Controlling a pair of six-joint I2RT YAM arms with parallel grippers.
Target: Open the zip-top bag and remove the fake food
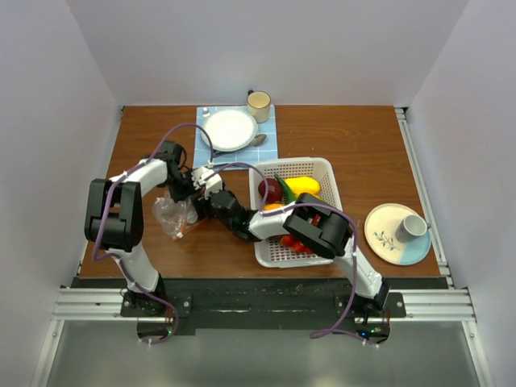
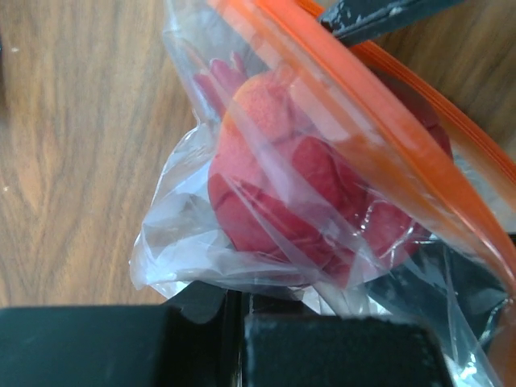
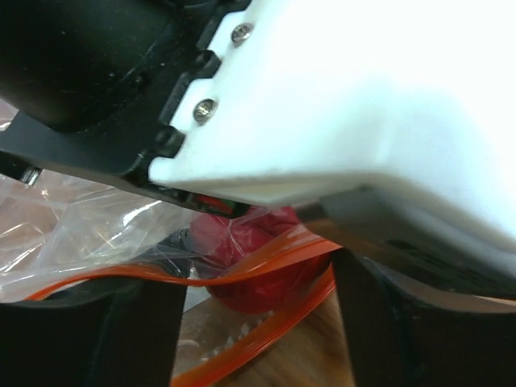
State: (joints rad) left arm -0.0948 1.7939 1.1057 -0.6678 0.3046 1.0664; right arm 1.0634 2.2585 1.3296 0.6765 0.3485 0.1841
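Note:
The zip-top bag (image 1: 172,218) is clear and crinkly and lies on the wood table, left of the basket. My left gripper (image 1: 184,193) (image 2: 240,310) is shut on its plastic near the top. Inside, a red piece of fake food (image 2: 282,185) (image 3: 250,266) shows behind the orange zip strip (image 2: 363,121) (image 3: 266,262), whose two sides are parted. My right gripper (image 1: 201,201) (image 3: 258,330) is open at the bag's mouth, with the strip running between its fingers (image 3: 121,330). More fake food lies in the white basket (image 1: 294,163): a yellow piece (image 1: 302,185), a maroon one (image 1: 270,190) and small red ones (image 1: 294,242).
A white plate (image 1: 230,129) and a spoon (image 1: 256,139) lie on a blue mat at the back, with a cup (image 1: 259,105) beside them. A saucer (image 1: 385,234) with a mug (image 1: 413,227) sits at the right edge. My right arm stretches over the basket's near side.

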